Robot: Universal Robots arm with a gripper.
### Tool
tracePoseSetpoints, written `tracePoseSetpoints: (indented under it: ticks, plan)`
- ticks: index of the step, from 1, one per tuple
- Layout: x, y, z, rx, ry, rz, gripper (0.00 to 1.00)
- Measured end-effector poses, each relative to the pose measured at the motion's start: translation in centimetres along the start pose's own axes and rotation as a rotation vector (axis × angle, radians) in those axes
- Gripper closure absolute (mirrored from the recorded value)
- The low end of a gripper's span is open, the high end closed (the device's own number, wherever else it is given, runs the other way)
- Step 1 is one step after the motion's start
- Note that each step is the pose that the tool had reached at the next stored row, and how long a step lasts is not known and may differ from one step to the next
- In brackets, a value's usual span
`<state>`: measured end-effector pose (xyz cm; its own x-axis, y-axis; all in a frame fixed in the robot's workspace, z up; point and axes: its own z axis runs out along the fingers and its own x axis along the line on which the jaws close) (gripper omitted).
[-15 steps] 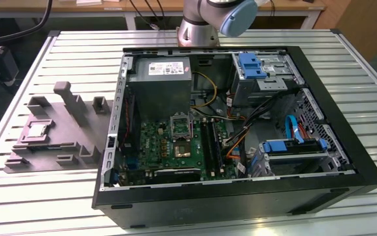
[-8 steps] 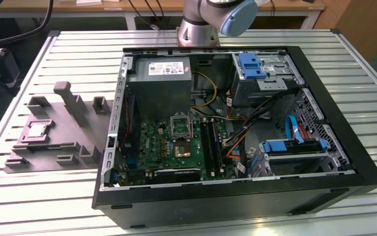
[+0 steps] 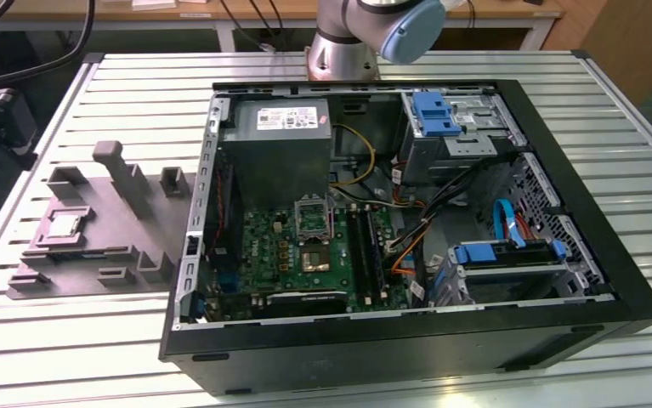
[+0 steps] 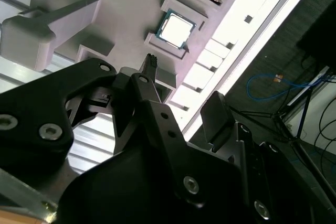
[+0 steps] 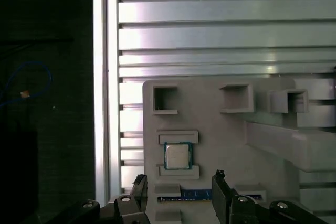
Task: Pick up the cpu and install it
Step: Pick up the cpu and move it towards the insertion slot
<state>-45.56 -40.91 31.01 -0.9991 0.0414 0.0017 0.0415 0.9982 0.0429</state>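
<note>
Table (image 3: 76, 340) carries the fixture (image 3: 99, 246) on the exterior view's left and the open computer case (image 3: 416, 331) just beside it to the right, with the arm base (image 3: 343, 51) behind the case. The cpu (image 3: 63, 226) lies in a recess on the fixture; the socket (image 3: 313, 218) sits on the motherboard (image 3: 291, 246) inside the case. In both wrist views the gripper (image 5: 178, 178) (image 4: 182, 80) hangs over the fixture, jaws apart, near the cpu and clear of it.

The exterior view looks steeply down on the open computer case (image 3: 360, 344) and, at its left, the grey fixture (image 3: 104, 242), which both wrist views face from closer, sharing the cpu (image 5: 177, 156) (image 4: 176, 29).
</note>
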Motion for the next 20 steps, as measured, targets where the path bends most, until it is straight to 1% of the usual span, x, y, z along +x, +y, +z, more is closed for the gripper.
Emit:
tracePoseSetpoints:
  ticks: [20]
  plan:
    - [0.00, -0.06, 1.28, 0.0000, 0.0001, 0.000, 0.40]
